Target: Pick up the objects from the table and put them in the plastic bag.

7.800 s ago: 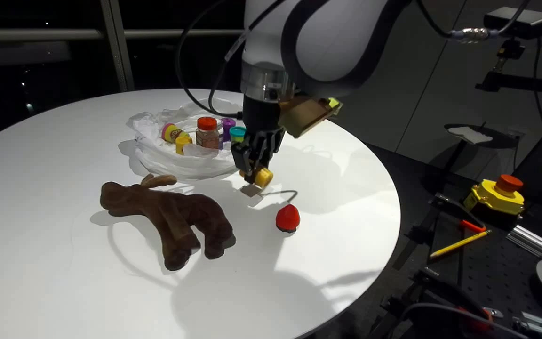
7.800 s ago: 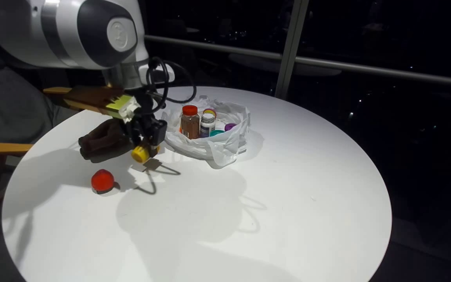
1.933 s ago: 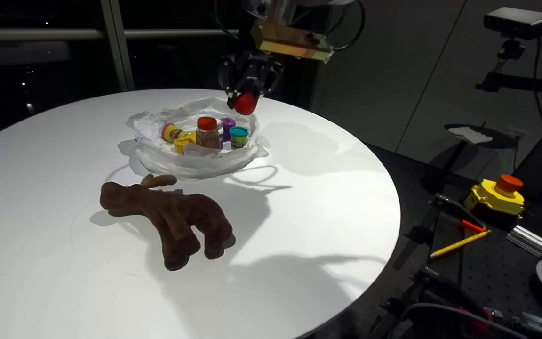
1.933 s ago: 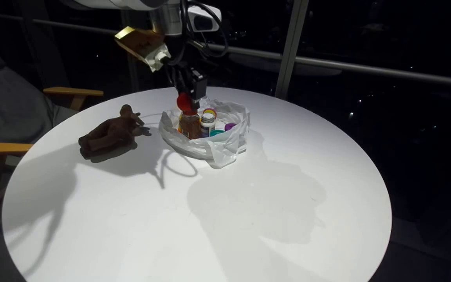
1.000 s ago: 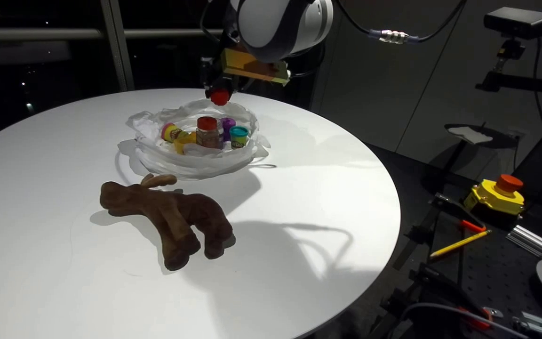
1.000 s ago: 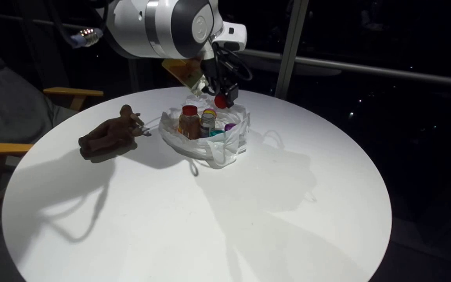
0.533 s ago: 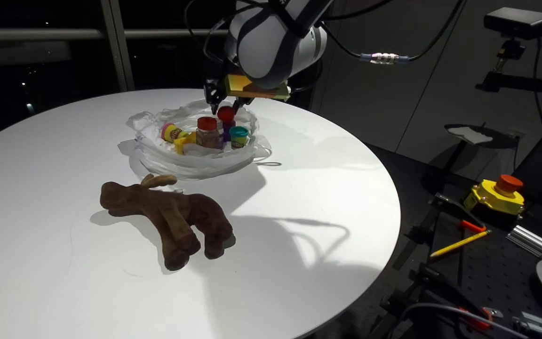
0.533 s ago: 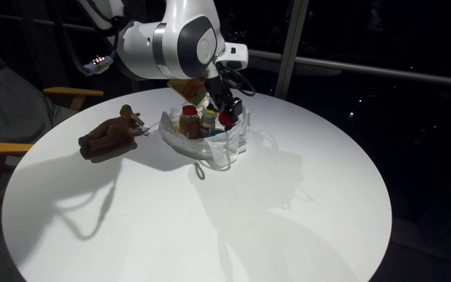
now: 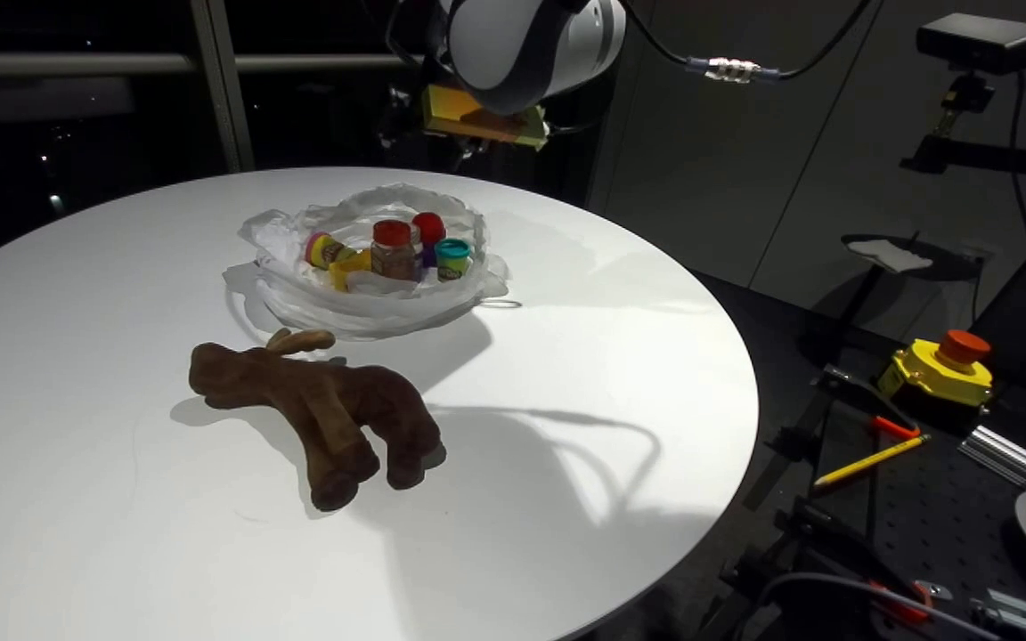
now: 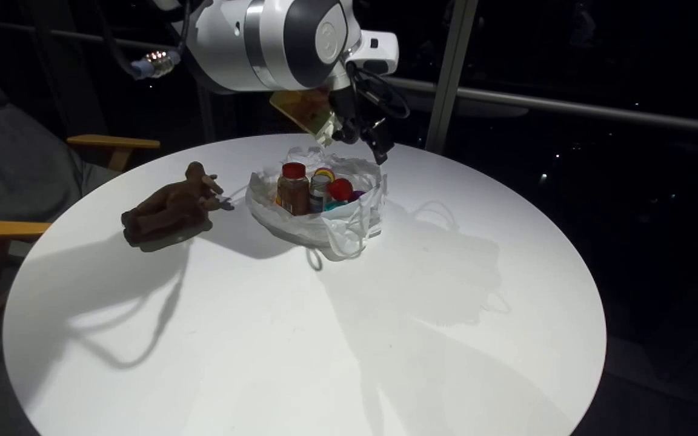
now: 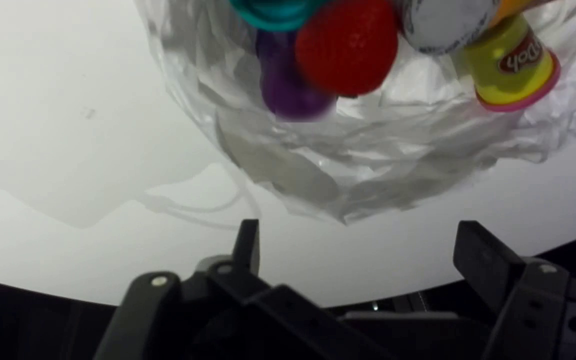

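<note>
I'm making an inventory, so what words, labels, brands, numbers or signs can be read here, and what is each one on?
"Doh": on the pink-lidded tub, in the wrist view.
Teal-lidded tub: label too small to read.
Red-lidded jar: marks too small to read.
White-capped bottle: dark marks round its rim, too blurred to read.
Arm emblem: too blurred to read.
I can read no numbers.

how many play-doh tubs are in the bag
2 recognizable, both in the plastic bag: the pink-lidded tub, tilted, and the teal-lidded tub near the red ball. The purple item is unclear; others may be hidden.
</note>
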{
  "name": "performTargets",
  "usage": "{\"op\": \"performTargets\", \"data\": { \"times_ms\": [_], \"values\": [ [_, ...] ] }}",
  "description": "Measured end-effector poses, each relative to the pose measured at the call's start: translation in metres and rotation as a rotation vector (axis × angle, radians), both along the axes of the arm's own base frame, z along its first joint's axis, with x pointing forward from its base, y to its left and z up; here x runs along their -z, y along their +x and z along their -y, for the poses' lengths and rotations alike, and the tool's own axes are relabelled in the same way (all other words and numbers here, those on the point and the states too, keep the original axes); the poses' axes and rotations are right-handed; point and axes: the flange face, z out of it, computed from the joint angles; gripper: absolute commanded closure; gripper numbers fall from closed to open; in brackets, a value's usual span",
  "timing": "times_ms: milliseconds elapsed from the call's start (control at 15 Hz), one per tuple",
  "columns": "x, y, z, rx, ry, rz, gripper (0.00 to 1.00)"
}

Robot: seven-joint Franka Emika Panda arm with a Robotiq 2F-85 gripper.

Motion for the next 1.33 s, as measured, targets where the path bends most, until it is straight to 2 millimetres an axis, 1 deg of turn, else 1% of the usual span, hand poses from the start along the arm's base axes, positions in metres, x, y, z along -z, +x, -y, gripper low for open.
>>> {"op": "performTargets", "data": {
  "times_ms": [133,200,267,333,467,533,600,667,733,800,933,1133,1267,1333],
  "values": [
    [-0.026,0.001,-0.002,0.007,0.016,-0.014,0.0],
    [-0.042,-0.001,-0.009,-0.001,0.032,-0.046,0.0],
    [-0.057,-0.004,-0.022,-0.022,0.053,-0.086,0.0],
    [-0.073,-0.009,-0.04,-0.054,0.076,-0.13,0.0],
    [-0.103,-0.02,-0.085,-0.138,0.11,-0.209,0.0],
    [-0.113,-0.027,-0.11,-0.183,0.124,-0.246,0.0],
    [-0.119,-0.035,-0.134,-0.231,0.139,-0.282,0.0],
    [-0.119,-0.043,-0.156,-0.277,0.152,-0.316,0.0],
    [-0.114,-0.051,-0.176,-0.325,0.164,-0.348,0.0],
    [-0.105,-0.058,-0.194,-0.376,0.173,-0.375,0.0],
    [-0.075,-0.073,-0.224,-0.481,0.182,-0.432,0.0],
    [-0.02,-0.094,-0.253,-0.63,0.172,-0.51,0.0],
    [0.009,-0.107,-0.266,-0.707,0.163,-0.53,0.0],
    [0.02,-0.114,-0.27,-0.737,0.158,-0.528,0.0]
  ]
}}
